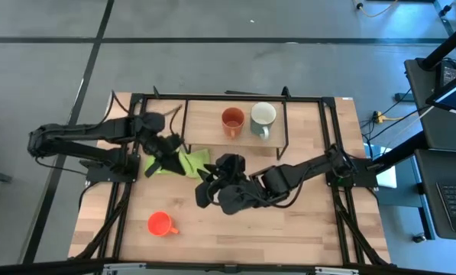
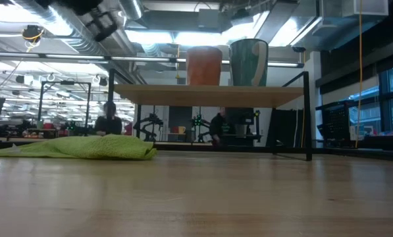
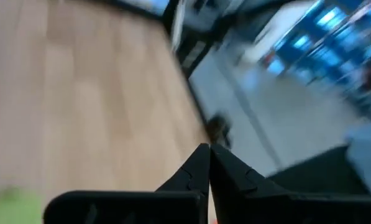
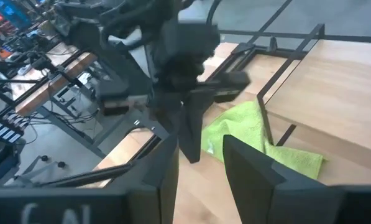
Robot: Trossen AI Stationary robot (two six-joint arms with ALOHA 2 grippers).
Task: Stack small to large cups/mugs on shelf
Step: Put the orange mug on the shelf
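brown-orange mug [image 1: 232, 119] + pale green mug [image 1: 263, 115] already on shelf [image 1: 205, 114] | red mug [image 1: 160, 224] left on tabletop [image 1: 289, 229] | left gripper [image 1: 160, 155] fingers pinched shut, empty, above the cloth [image 1: 183, 162] | right gripper [image 1: 209, 183] fingers apart, empty | left gripper probably next to grab

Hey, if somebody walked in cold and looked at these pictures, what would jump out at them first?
Probably the small red mug, alone near the table's front left, far from the shelf where the brown-orange mug and the pale green mug stand side by side. Next, the lime cloth left of centre, with the left hand shut over it and the right hand open just beside it.
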